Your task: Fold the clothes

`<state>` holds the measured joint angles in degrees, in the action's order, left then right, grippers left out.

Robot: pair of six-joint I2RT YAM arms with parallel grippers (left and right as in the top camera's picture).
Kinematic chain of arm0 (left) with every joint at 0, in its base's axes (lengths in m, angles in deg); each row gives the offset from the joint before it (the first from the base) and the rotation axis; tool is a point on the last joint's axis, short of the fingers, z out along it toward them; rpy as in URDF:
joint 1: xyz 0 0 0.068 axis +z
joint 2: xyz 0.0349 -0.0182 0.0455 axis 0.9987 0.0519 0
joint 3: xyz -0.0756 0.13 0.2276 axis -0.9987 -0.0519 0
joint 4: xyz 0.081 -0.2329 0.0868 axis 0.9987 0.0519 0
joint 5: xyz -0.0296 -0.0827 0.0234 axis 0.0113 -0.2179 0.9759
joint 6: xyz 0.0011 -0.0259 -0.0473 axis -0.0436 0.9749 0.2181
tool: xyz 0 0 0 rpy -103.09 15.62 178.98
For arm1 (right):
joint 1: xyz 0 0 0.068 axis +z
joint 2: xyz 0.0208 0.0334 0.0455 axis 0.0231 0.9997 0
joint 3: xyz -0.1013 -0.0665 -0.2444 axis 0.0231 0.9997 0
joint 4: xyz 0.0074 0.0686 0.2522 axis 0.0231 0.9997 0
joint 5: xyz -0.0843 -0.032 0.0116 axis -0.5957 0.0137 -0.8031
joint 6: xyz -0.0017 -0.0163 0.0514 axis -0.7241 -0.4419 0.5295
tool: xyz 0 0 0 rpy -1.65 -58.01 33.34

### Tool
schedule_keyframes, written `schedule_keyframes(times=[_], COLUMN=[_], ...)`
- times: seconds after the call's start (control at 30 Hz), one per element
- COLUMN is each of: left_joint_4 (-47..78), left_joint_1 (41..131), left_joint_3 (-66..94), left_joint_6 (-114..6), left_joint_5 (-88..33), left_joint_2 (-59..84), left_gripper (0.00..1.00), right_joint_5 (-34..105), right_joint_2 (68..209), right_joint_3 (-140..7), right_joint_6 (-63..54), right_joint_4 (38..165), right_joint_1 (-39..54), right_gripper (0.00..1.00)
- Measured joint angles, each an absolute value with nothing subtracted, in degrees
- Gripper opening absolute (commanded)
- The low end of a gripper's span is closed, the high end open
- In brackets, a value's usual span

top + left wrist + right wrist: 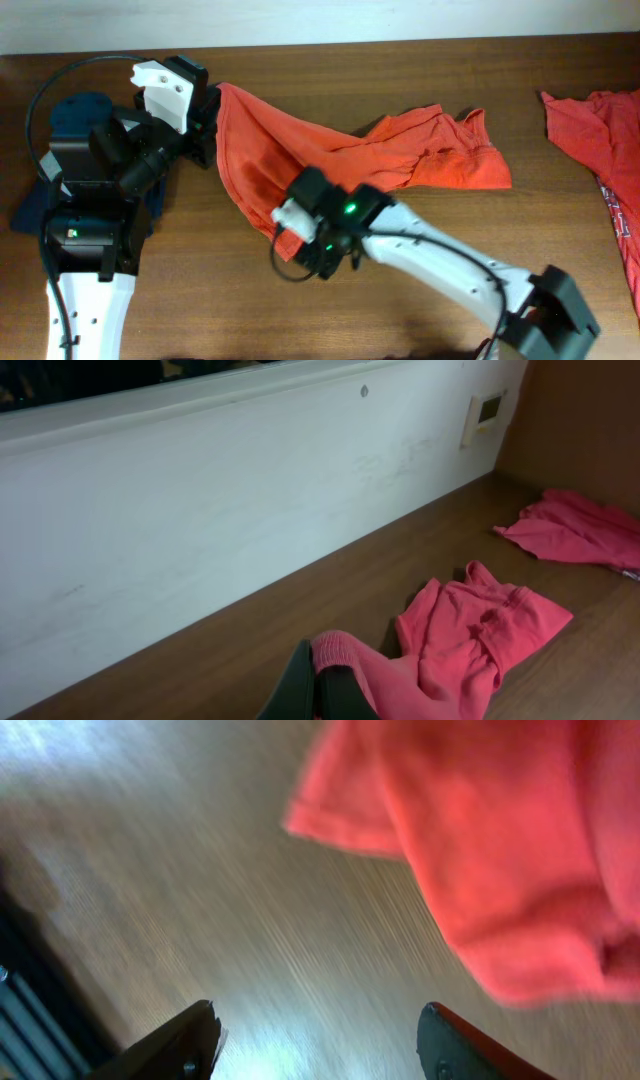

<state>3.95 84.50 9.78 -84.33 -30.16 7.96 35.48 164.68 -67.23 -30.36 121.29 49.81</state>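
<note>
- Shirt [400,150]: orange-red and crumpled. It lies as a long band across the middle of the table [200,270], from the far-left part to right of centre.
- Left gripper [210,112]: over the table's far-left part, clenched on the shirt's left end. The wrist view shows the dark fingers [300,685] pinching a rolled hem. The cloth seems to drape from the grip down to the wood.
- Right gripper [287,215]: over the table's centre, at the shirt's near edge. The jaws stand wide apart and hold nothing. The wrist view shows bare wood between the fingers [190,1040], with the shirt's fold off to one side. Cannot tell whether a finger touches the cloth.
- Second shirt [600,140]: same colour, at the table's right edge and well apart from the first. It is partly out of frame, with white print on its outer side.
- Blue cloth [30,210]: dark, at the table's left edge, under the left arm.
- Wall [200,530]: white, along the table's far edge, with a small plate [489,410] set in it.
</note>
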Motion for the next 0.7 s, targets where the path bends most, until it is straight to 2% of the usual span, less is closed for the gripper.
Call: schedule_keyframes(times=[0.27,0.7], left_joint_4=[3.4,2.7], left_joint_1=[84.5,84.5], left_joint_3=[9.8,9.8], left_joint_6=[-84.3,-84.3], left_joint_5=[-30.2,-30.1], left_joint_2=[8.0,8.0], left_gripper=[0.0,0.0], right_joint_5=[28.5,23.7], right_joint_2=[176.4,177.9], right_joint_3=[-67.2,-67.2], right_joint_6=[-31.0,-30.5], right_joint_4=[116.5,105.7], right_joint_1=[57.4,57.9], right_gripper=[0.7,0.7])
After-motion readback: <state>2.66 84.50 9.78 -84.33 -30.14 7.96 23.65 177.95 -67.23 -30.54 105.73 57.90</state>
